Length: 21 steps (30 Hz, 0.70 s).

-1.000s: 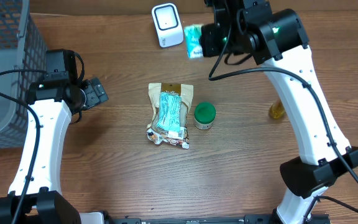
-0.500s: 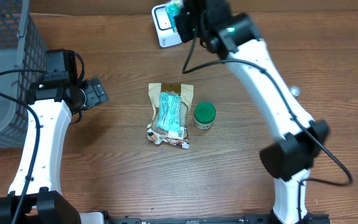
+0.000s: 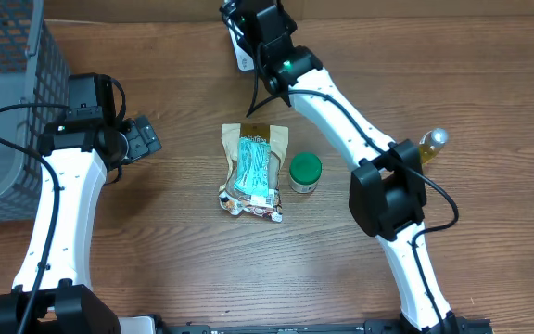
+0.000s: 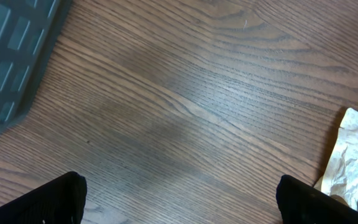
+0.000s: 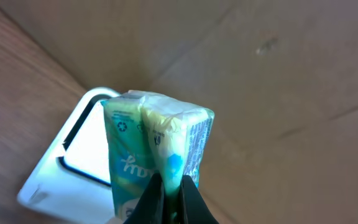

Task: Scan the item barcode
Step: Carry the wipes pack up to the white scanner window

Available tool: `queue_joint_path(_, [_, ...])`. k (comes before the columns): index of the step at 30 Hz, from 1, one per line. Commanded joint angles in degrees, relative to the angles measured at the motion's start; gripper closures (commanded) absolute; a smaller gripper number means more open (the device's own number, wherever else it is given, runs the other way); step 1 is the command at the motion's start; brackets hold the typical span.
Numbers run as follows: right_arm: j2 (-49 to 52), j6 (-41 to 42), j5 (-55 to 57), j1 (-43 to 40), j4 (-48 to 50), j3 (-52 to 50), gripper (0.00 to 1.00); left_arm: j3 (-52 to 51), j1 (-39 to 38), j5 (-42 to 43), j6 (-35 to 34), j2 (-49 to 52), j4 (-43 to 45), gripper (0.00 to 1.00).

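Wooden tabletop [image 3: 174, 269] holds a brown paper pouch [image 3: 253, 172], green-lidded jar [image 3: 305, 172] and amber bottle [image 3: 429, 147]; grey mesh basket [image 3: 7, 93] bounds the left edge. Right gripper [image 5: 166, 193] clamps a green-white wrapped packet [image 5: 160, 143] over the white scanner [image 5: 86, 155] at the back; left gripper [image 4: 179, 205] gapes empty

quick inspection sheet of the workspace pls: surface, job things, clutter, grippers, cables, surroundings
surface: wooden table, no spills seen
job's things: teal packet held at the white scanner, far edge
clutter: snack bag, green-lidded jar beside it, yellow bottle at right
grippers: left gripper open and empty over the table; right gripper shut on the teal packet
cables: black cables loop off both arms
surroundings: grey basket at left, cardboard wall behind
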Motion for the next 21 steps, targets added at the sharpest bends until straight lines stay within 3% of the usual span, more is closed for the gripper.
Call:
queue_joint_path(1, [2.6, -5.7, 1.7, 0.5, 3.2, 0.3, 0.96, 0.5, -0.2, -0.5, 0.7, -0.6, 0.1, 0.0])
queue_joint_path(4, [5.3, -7.0, 3.3, 0.5, 7.2, 0.3, 0.96, 0.5, -0.2, -0.5, 0.7, -0.6, 0.1, 0.0])
queue_joint_path(13, [10.3, -22.3, 3.4, 0.6, 12.8, 0.3, 0.96, 0.5, -0.2, -0.5, 0.7, -0.6, 0.1, 0.0])
queue_joint_path(21, [10.4, -22.2, 3.3, 0.6, 15.3, 0.3, 0.96, 0.5, -0.2, -0.5, 0.7, -0.6, 0.1, 0.0])
